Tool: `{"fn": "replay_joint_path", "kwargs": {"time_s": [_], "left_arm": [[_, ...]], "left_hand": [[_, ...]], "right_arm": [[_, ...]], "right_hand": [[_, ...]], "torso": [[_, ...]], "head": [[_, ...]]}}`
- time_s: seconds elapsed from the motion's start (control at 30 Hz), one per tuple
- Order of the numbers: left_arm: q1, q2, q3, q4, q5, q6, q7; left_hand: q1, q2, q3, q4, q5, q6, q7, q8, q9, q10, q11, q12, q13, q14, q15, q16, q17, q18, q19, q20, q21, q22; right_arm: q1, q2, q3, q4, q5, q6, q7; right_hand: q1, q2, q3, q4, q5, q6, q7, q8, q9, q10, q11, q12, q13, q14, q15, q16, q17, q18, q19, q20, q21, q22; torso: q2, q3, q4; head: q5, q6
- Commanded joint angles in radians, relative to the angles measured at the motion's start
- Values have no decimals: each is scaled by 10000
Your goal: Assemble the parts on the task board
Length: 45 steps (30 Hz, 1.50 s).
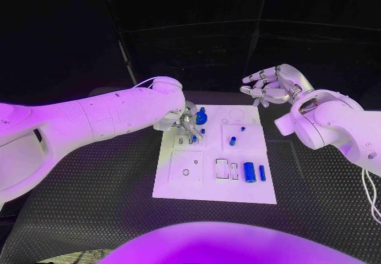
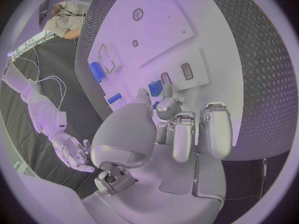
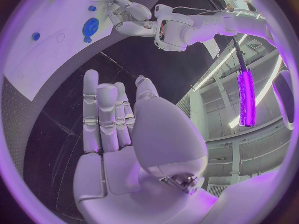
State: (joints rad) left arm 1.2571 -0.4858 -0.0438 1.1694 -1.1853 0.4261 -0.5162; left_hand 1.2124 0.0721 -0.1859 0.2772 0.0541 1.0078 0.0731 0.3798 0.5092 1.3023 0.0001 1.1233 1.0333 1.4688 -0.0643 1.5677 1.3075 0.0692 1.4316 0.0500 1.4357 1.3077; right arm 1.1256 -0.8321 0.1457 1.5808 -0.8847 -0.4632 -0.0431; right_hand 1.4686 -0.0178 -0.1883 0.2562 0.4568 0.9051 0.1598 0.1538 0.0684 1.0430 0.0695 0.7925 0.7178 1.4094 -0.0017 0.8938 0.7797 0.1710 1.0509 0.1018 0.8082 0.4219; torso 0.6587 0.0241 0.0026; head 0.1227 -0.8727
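1. On the black table (image 1: 87, 203) in the head view: white task board (image 1: 214, 190) at centre, with a large blue cylinder (image 1: 249, 172) and a thin blue pin (image 1: 262, 173) lying in its near right part, a small blue peg (image 1: 233, 141) further back, and a blue gear-like part (image 1: 201, 117) near the far left corner. Left hand (image 1: 184, 122) down over the board's far left area, fingertips pointed at the surface just beside the gear-like part and a small blue piece (image 1: 194, 139). Cannot tell here whether anything is pinched. Right hand (image 1: 270, 85) raised well apart from the board, beyond its far right corner, fingers spread, holding nothing.

2. In the left wrist view: left hand (image 2: 174, 129) with fingers curled forward, fingertips (image 2: 167, 104) touching or just above a small blue piece (image 2: 155, 88) on the board (image 2: 187, 15). Grip itself not clear.

3. In the right wrist view: right hand (image 3: 118, 119) flat, fingers straight and side by side, empty, well apart from the board (image 3: 37, 40) and the gear-like part (image 3: 91, 27).
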Motion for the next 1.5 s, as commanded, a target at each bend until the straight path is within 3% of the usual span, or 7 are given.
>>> {"fn": "replay_joint_path", "kwargs": {"time_s": [0.03,0.43,0.77,0.87,0.9,1.1,1.5], "left_arm": [[12,20,2,-5,61,146,-88],[13,1,-1,-92,1176,171,-60],[13,-133,-2,-23,1940,-320,-5],[13,-258,-3,81,2128,-569,-6],[13,-309,-4,123,2200,-660,-8],[8,-740,-8,545,2658,-1430,-40],[-251,-1739,-18,1830,2853,-3564,-35]], "left_hand": [[143,29,94,0,-49,-7,-6,-35,27,-61,9,-53,-51,1020,70,31,2633,-150,-17,43,11,175],[1533,608,1109,-650,-40,-75,-72,-102,207,-115,-61,-156,-87,1020,24,31,2633,-140,-53,14,-18,173],[2661,686,2462,-1425,-28,-161,-159,-96,389,-181,-147,-340,-170,1020,-53,31,2633,-135,-75,-67,-41,181],[2535,417,3319,-1481,-29,-227,-126,5,576,-143,-116,-446,-241,1020,-22,31,2633,-137,-82,-64,-55,190],[2253,6,4154,-1482,22,-277,-58,110,760,-103,-85,-509,-276,1020,-52,31,2633,-125,-82,-73,-66,206],[1672,-624,5749,-1557,-60,-330,-127,308,1066,-9,-148,-487,-239,1020,-27,31,2633,-128,-85,-56,-99,216],[917,-1263,7356,-1813,-52,-398,-172,650,1483,254,-174,-123,132,1020,-63,31,2633,-148,-7,-79,-64,344]], "right_arm": [[19,20,9,-1,-50,57,76],[18,76,9,-77,-75,73,74],[18,96,9,-136,-114,113,47],[18,100,8,-158,-118,135,39],[17,101,8,-168,-119,142,36],[17,95,7,-220,-120,184,31],[15,-9,6,-286,-121,248,43]], "right_hand": [[137,-5,-30,-7,58,-74,6,54,-2,-66,28,-11,-18,-70,-9,-46,15,130,64,9,-38,-16],[255,28,25,-32,150,-79,4,67,-3,-87,20,-15,-60,-61,-15,-78,32,131,92,2,-77,-41],[335,37,76,-22,345,-81,6,84,-3,-107,20,-21,-118,-49,-17,-115,56,129,124,-7,-121,-68],[339,35,80,-19,369,-82,6,86,-3,-109,21,-22,-124,-50,-16,-124,53,129,127,-8,-126,-71],[339,35,80,-19,369,-82,6,86,-3,-109,21,-22,-124,-50,-16,-124,53,129,127,-8,-126,-71],[340,32,82,-12,394,-83,7,88,-3,-113,22,-24,-131,-55,-15,-150,33,128,129,-9,-132,-74],[331,25,80,0,412,-86,10,88,-4,-123,26,-28,-140,-70,-9,-201,-13,128,127,-10,-141,-79]], "torso": [[4,0,-6],[2,-3,1],[-7,5,8],[-9,7,17],[-13,10,24],[-44,28,74],[-109,71,203]], "head": [[-7,1],[-3,1],[21,1],[22,1],[20,1],[-6,1],[-102,1]]}}
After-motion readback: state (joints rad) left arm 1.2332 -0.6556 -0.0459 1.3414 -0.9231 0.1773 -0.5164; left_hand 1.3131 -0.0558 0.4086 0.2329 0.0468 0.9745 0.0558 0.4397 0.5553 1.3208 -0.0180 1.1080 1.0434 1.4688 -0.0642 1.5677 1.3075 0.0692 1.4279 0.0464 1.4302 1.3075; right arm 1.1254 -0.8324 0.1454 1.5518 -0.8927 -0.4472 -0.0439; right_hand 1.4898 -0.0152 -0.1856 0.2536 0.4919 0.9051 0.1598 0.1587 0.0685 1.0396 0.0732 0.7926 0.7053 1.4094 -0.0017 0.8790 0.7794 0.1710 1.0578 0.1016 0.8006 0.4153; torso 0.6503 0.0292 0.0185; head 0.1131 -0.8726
